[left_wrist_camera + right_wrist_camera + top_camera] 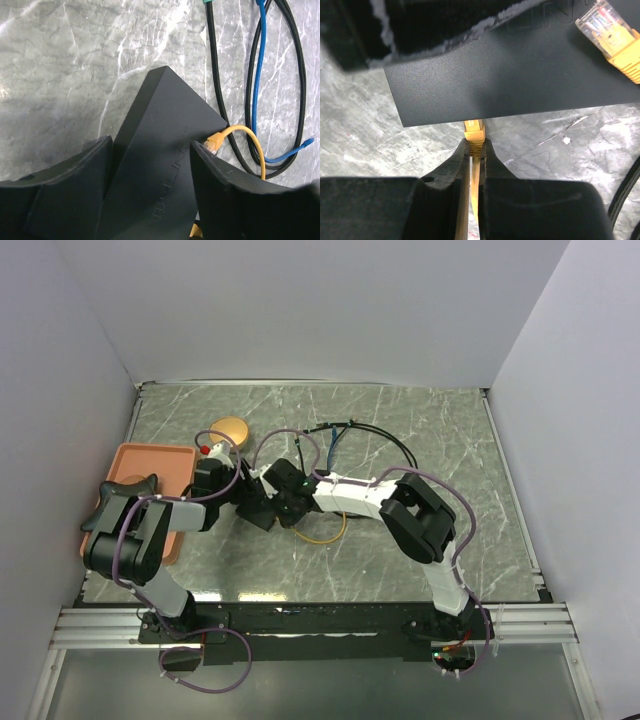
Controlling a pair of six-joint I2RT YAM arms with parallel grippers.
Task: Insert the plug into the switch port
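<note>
Yellow plug [474,131] sat pinched in the right gripper [474,150], tip at the switch [510,75] edge. Left gripper [152,167] was releasing the switch, middle of the table [450,440]. Insertion apparently begun; seating unconfirmed.

From my feed, the tabletop [440,430] has a grey-green marble look with thin white veins all over. Plain pale panels box it in on three sides: back wall [320,310], left wall [50,390] and right wall [585,440], all a flat lavender-white. The light is soft and even, apart from a bright glare patch [240,596] by the front edge. A silver slotted rail [530,620] runs along the near side. Below it there's a dull grey strip [340,685], maybe floor, can't really tell.
</note>
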